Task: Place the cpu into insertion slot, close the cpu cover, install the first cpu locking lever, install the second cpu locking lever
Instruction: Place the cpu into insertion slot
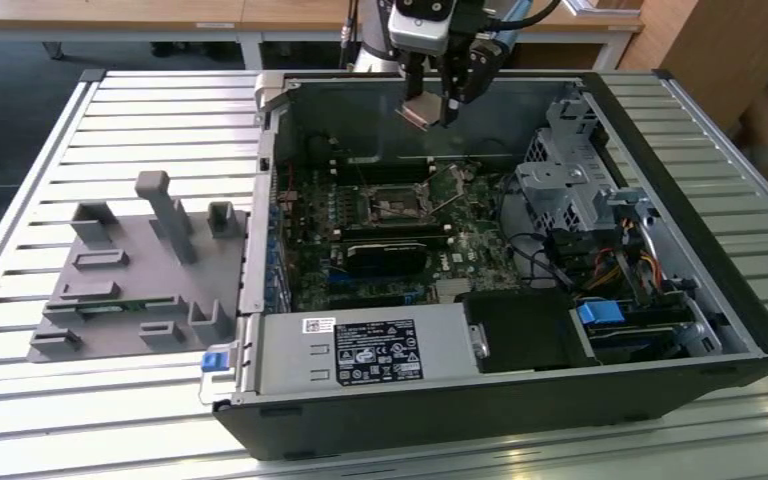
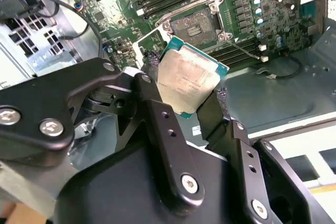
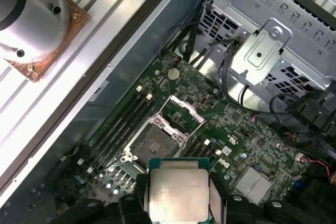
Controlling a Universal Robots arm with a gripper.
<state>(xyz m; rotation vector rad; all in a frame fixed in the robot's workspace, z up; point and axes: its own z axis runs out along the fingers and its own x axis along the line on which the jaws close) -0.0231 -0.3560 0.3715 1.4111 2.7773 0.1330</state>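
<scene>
One cpu (image 2: 190,80), silvery face showing, pinched at two opposite edges by my gripper (image 2: 184,85) and held in the air over the open computer case (image 1: 398,420). Exterior view: I hang high above the motherboard (image 1: 307,260). First wrist view: insertion slot (image 3: 154,144) bare below, well apart from the chip, cpu cover (image 3: 181,109) swung open beside it.

Your cpu (image 3: 178,195) shows a dull, brushed metal face; the insertion slot (image 3: 155,145) looks dark and matt, the cpu cover (image 3: 189,109) beside it bare shiny metal.
</scene>
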